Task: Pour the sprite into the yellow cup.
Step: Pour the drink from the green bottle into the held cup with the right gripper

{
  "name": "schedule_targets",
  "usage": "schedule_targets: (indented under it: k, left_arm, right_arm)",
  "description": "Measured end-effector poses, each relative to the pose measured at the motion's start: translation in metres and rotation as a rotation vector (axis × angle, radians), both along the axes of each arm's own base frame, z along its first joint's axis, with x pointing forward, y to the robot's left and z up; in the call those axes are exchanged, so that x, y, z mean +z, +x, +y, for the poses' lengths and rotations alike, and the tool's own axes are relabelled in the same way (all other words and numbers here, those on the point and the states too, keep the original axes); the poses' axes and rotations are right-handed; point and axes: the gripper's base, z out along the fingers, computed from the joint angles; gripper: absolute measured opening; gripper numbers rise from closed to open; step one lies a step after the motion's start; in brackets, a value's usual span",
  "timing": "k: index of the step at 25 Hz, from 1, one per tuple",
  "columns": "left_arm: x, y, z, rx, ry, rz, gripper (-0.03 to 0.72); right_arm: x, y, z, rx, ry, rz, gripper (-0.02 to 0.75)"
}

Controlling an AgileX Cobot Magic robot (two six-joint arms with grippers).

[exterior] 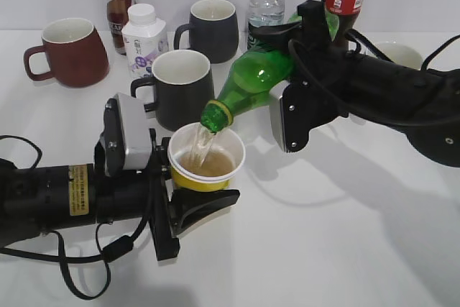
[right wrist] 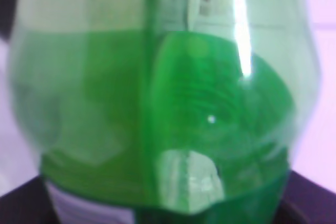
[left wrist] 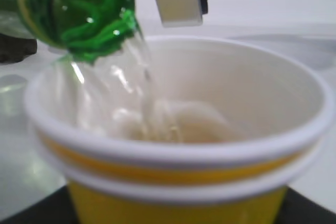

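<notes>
Grippers first: your right gripper clamps the sprite, tilted mouth-down over the yellow cup, which your left gripper pinches. The exterior and left wrist views show the stream landing inside; both arms reach inward.

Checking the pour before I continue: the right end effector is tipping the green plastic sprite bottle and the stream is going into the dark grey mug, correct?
Not quite. The right end effector is tipping the green plastic sprite bottle, but the stream falls into the small yellow paper cup held by the left end effector, not the dark grey mug behind it. The exterior and left wrist views show this.
</notes>
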Motion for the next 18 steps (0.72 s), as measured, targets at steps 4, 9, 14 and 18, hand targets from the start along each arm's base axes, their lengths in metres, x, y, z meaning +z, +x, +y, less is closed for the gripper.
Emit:
schedule_targets:
  k: [4,9,14,18]
  left_arm:
    - [0.000,0.001,0.000,0.006,0.000,0.001,0.418]
    - [0.003,0.003,0.000,0.035,-0.038,-0.001,0.418]
    - [0.006,0.008,0.002,0.088,-0.071,0.001,0.418]
    - [0.007,0.013,0.005,0.150,-0.088,0.008,0.418]
  right_arm:
    - [0.000,0.000,0.000,0.000,0.003,0.002,0.447]
    - [0.000,0.000,0.000,-0.018,0.128,0.121,0.447]
    - [0.000,0.000,0.001,-0.042,0.295,0.282,0.447]
    - [0.000,0.000,0.001,-0.073,0.483,0.461,0.447]
